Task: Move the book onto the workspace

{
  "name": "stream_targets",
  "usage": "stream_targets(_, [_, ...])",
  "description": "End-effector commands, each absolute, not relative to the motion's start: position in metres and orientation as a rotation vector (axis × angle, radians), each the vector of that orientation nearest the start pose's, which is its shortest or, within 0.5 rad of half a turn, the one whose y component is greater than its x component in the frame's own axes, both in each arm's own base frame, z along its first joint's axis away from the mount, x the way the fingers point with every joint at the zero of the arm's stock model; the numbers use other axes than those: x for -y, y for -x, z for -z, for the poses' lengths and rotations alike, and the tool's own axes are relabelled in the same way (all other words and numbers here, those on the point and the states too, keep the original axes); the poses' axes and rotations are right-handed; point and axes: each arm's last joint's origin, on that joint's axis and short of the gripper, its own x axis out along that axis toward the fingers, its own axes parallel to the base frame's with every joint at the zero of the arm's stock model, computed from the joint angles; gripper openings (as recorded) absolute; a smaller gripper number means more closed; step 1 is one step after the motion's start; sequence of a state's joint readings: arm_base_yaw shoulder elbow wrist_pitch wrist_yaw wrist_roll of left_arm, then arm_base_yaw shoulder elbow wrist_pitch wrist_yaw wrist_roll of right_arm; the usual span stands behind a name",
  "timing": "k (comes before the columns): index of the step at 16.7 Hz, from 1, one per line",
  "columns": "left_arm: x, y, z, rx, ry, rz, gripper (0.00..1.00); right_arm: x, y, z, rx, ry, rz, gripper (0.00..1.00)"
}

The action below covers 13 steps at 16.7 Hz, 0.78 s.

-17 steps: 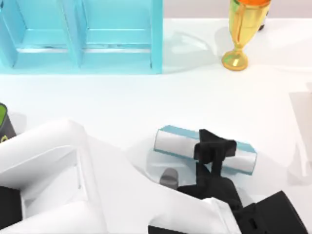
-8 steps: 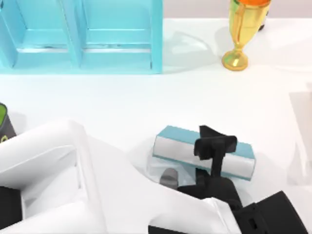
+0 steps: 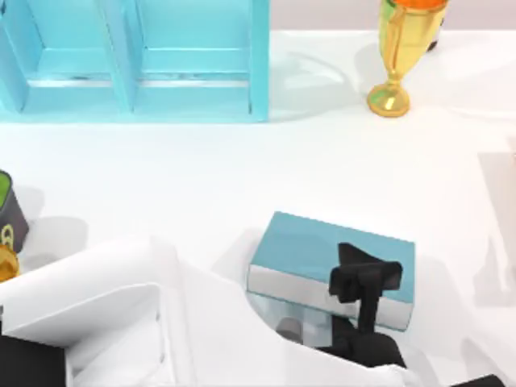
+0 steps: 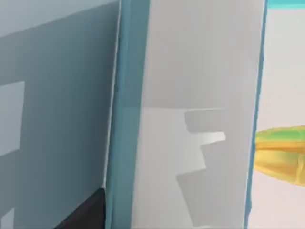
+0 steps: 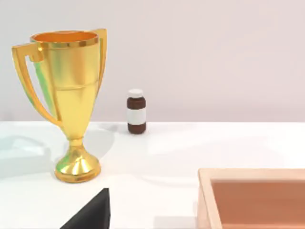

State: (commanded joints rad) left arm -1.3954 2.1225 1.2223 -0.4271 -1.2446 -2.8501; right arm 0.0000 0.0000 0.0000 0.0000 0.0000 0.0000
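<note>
The left gripper (image 3: pixel 367 278) is clamped across the near-right part of the book (image 3: pixel 322 250), one finger on the teal cover, holding it. The book sits tilted over the white workspace (image 3: pixel 242 169), near edge, right of centre, its pale page edge facing near. Far left stands the light blue shelf unit (image 3: pixel 133 60); far right, a gold trophy (image 3: pixel 399 48). Right arm parked.

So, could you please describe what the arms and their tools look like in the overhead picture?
Only the left arm shows; it wears a smooth, glossy white shell with rounded, boxy segments. The left arm has a black section near the picture's lower left corner. The left tool is matte black, blocky, with a dark wrist behind it and a small grey round part beside that. No cables or markings show.
</note>
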Motion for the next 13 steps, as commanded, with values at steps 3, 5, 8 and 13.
stream_targets(3, [0.371, -0.074, -0.092, -0.183, 1.535, -0.339, 1.00, 0.001, -0.106, -0.160, 0.000, 0.000, 0.000, 1.00])
stream_targets(5, [0.370, -0.057, -0.092, -0.185, 1.532, -0.345, 1.00, 0.001, -0.106, -0.160, 0.000, 0.000, 0.000, 1.00])
stream_targets(8, [0.368, -0.032, -0.095, -0.176, 1.529, -0.344, 1.00, 0.001, -0.106, -0.160, 0.000, 0.000, 0.000, 1.00])
stream_targets(13, [0.363, 0.002, -0.105, -0.144, 1.532, -0.321, 1.00, 0.001, -0.106, -0.160, 0.000, 0.000, 0.000, 1.00])
